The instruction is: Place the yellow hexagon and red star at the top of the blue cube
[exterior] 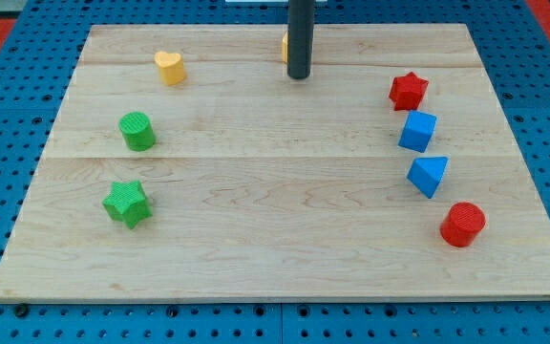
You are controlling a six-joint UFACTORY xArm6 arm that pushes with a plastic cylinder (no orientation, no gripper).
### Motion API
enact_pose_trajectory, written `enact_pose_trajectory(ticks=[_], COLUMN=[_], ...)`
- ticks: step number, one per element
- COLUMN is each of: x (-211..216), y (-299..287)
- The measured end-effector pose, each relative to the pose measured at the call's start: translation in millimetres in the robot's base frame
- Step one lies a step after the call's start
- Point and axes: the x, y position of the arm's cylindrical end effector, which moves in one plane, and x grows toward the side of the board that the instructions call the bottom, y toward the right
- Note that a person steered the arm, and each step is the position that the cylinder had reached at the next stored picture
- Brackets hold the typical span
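My tip (pixel 299 75) sits near the view's top of the board, no jaws on it, just a bare rod holding nothing

Yellow hexagon (pixel 285 46), only a sliver shows, peeking out at the rod's left edge, just above my tip in the view; shape not readable from here, taken as the hexagon from the task. Can't tell if the tip touches it or is just beside it

Red star (pixel 409 91) is well to the right of my tip and slightly lower. Blue cube (pixel 417 131) is just below the star, close, maybe touching, can't say. So the star looks already at the cube's top side, judging by layout; the hexagon is the step in hand

To do it well: get my tip round to the hexagon's left side, then push rightward in a steady line, aiming for the spot beside the star, above the cube. Keep the push through the block's centre so it doesn't spin off the tip. Stop short of ramming the star, a hard hit could knock it or the cube away

Others, not involved: yellow heart (pixel 170 67) far left of my tip, green cylinder (pixel 137 130) and green star (pixel 126 203) lower left, blue triangular block (pixel 429 176) and red cylinder (pixel 462 224) lower right, all clear of the push line
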Motion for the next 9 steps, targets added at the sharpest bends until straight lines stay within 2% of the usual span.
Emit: enact_pose_trajectory(ticks=[1,2,3,5,6,7,8,9], x=[-40.3,-77.7,-77.7,-85.4,-73.9,-59.9,-96.4,-111.3], y=[-58.2,-49.5,20.5,75.5,142.7,124.9,130.6,166.7])
